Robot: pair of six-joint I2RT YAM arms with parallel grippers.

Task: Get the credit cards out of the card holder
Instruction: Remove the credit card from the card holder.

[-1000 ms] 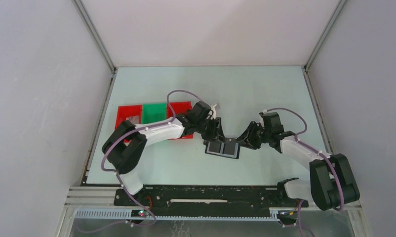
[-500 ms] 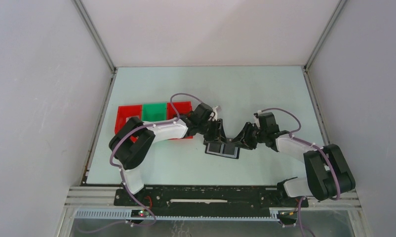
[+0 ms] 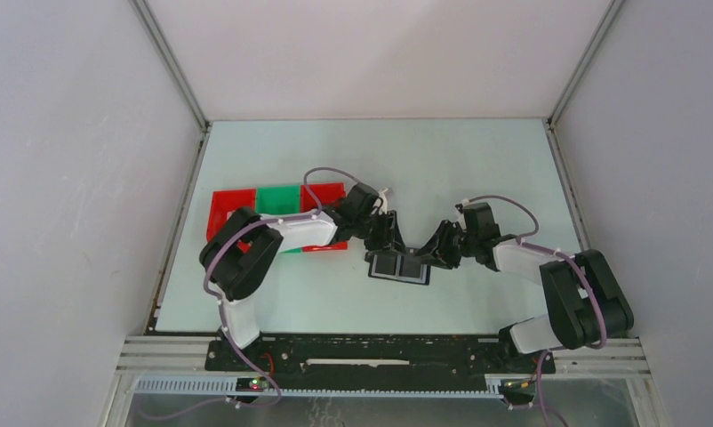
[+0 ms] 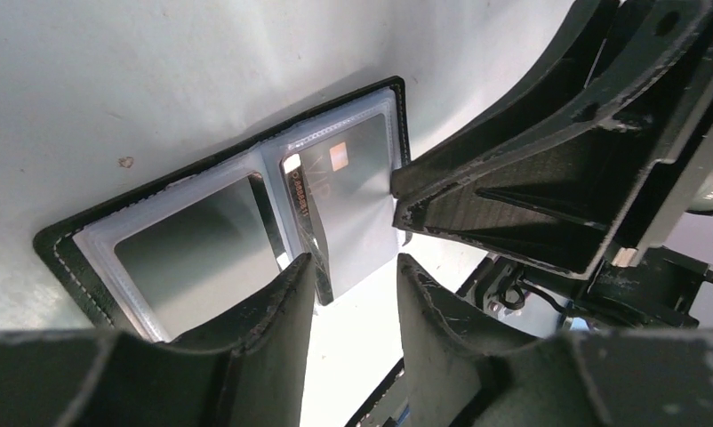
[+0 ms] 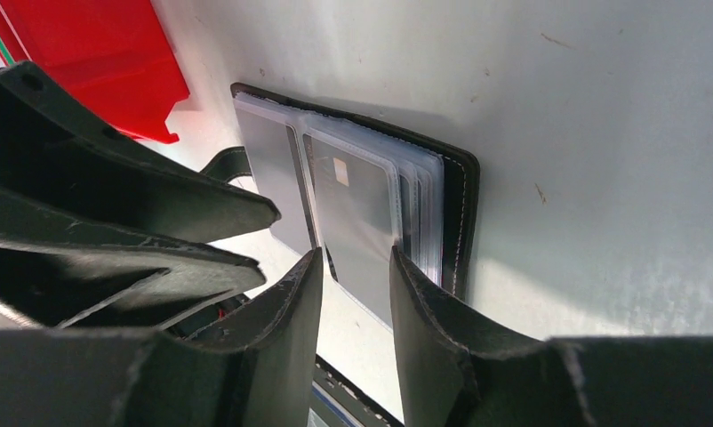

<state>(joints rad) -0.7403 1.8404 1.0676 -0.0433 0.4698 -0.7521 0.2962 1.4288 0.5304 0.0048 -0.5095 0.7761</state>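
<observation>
3 red and green trays (image 3: pixel 277 203) sit by the bench's (image 3: pixel 477 169) left edge. My left end effector (image 4: pixel 353 267) hangs part-open over the card holder (image 3: pixel 399 267), which lies open mid-bench with credit cards (image 4: pixel 357 169) in its sleeves. My right end effector (image 5: pixel 357 262) is part-open at its right panel.

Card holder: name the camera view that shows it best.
Left wrist: the card holder lies open, both panels and cards visible. Right wrist shows it angled, partly behind the right end effector; top external shows it small.
</observation>
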